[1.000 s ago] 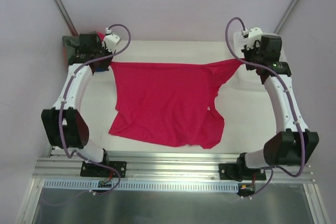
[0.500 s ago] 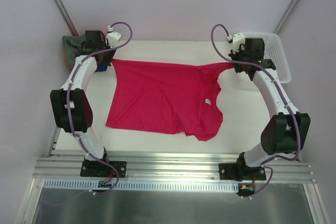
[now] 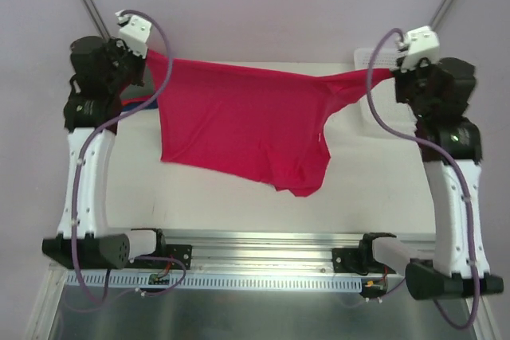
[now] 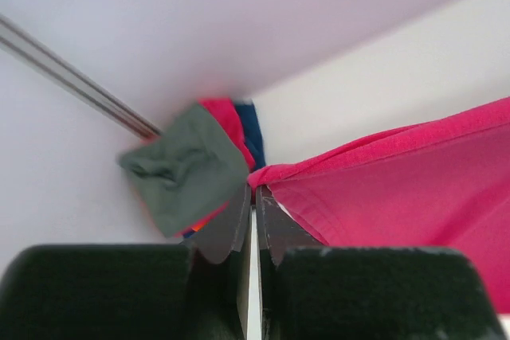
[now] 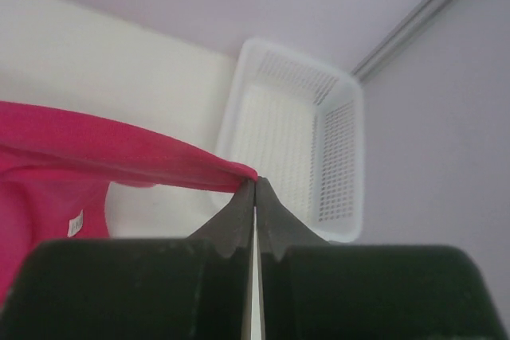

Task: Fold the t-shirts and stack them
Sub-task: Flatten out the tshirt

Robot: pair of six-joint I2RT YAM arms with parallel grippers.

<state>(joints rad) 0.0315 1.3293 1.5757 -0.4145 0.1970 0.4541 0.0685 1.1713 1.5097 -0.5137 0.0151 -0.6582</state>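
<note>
T-shirt, crimson, stretched between left gripper and right gripper, both clamped on it.

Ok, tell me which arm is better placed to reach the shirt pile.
Left, likely: the left fingers pinch the red t-shirt beside the pile; the right fingers are by the basket.

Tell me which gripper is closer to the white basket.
Right. The right gripper holds the red shirt just beside the basket; the left gripper is across the table.
</note>
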